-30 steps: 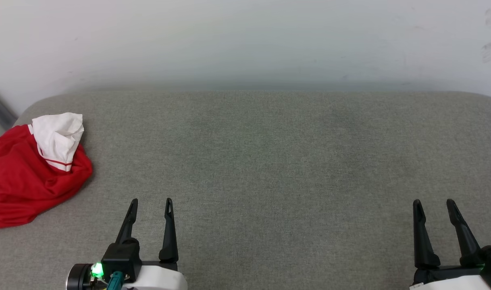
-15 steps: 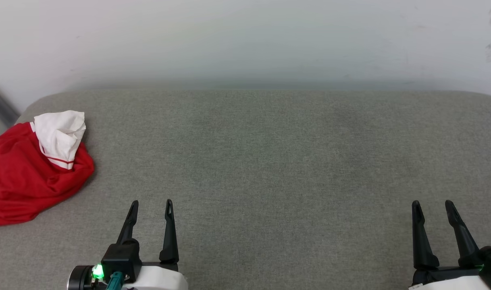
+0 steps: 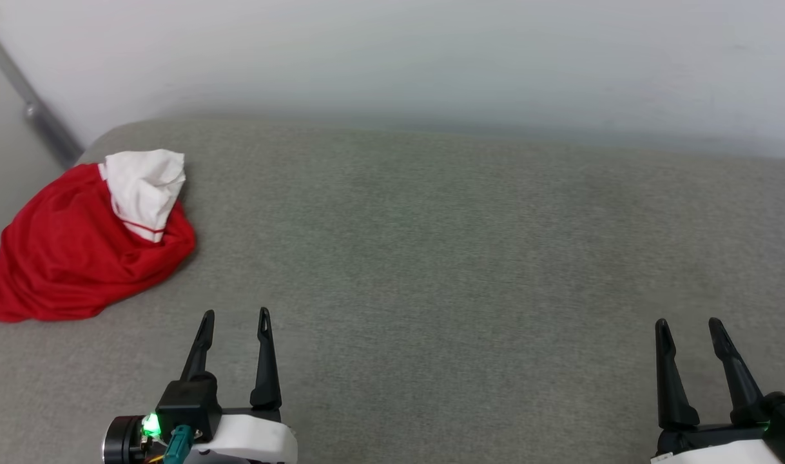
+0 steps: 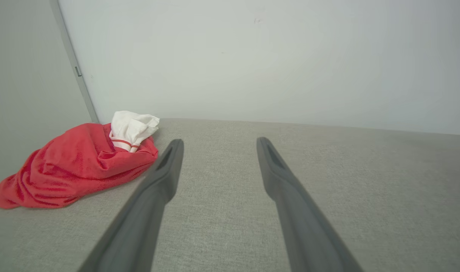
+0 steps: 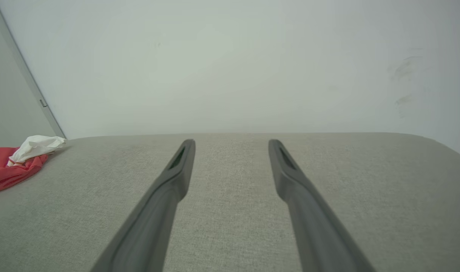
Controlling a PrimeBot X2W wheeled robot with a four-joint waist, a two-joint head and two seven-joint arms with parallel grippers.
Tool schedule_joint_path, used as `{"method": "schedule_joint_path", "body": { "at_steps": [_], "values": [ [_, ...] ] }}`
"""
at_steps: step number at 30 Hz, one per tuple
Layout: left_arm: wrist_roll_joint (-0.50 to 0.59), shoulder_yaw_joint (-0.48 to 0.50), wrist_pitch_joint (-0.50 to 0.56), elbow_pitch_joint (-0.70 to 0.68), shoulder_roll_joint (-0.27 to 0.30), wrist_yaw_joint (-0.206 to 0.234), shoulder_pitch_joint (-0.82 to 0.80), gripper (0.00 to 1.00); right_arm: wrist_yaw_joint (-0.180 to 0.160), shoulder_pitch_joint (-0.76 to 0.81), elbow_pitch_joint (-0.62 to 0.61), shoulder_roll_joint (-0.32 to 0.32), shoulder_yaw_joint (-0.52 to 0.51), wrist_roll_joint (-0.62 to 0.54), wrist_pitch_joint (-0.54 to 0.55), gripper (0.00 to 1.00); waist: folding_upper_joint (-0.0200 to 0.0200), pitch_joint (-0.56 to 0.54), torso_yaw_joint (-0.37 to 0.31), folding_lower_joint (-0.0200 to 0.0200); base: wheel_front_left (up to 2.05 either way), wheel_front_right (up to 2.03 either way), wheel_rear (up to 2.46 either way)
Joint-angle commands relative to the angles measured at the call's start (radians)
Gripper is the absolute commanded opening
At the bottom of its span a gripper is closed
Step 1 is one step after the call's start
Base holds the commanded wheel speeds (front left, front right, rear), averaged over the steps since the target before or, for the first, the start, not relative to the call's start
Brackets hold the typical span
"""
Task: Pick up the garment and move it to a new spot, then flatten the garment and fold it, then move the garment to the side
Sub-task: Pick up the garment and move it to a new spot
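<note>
1. A pale, plain wall rises behind the far edge of the work surface. A grey strip runs slantwise down it at the far left.
2. The table is covered in grey woven cloth. Its far left corner is rounded, and in the right wrist view its far right corner curves the same way. A broad stretch of bare grey cloth runs from the middle over to the right side.
3. The garment lies in a crumpled red heap near the table's far left corner, and its low end reaches the left edge. Any lettering is lost in the folds.
4. A white sleeve sticks up from the top of the heap, with a thin red stripe across it.
5. The left gripper hovers at the near edge, to the right of the garment and apart from it. Its jaws are spread wide and hold nothing.
6. The right gripper hovers at the near right, well apart from the garment, with its jaws likewise wide and empty.
</note>
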Motion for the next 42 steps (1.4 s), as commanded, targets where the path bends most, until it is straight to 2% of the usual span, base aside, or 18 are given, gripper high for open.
{"method": "schedule_joint_path", "body": {
  "at_steps": [1,28,35,42],
  "values": [
    [-0.002,-0.001,-0.003,-0.002,-0.001,0.007,-0.010,1.00,-0.001,-0.008,-0.004,0.001,0.000,0.000,-0.002,1.00,0.0000,0.011,0.031,0.0000,0.00,0.00,0.00],
    [-0.054,0.003,-0.003,-0.020,-0.001,0.062,-0.034,1.00,-0.001,-0.039,-0.025,0.001,0.014,-0.039,-0.002,1.00,0.0000,0.064,0.345,0.0000,0.00,0.00,0.00],
    [-0.068,0.012,-0.003,-0.022,-0.001,0.070,-0.025,1.00,-0.001,-0.039,-0.027,0.001,0.012,-0.048,-0.002,1.00,0.0000,0.067,0.392,0.0000,0.00,0.00,0.00],
    [-0.065,0.023,-0.003,-0.021,-0.001,0.076,-0.023,1.00,-0.001,-0.041,-0.022,0.001,0.017,-0.055,-0.002,1.00,0.0000,0.066,0.407,0.0000,0.00,0.00,0.00]
  ]
}}
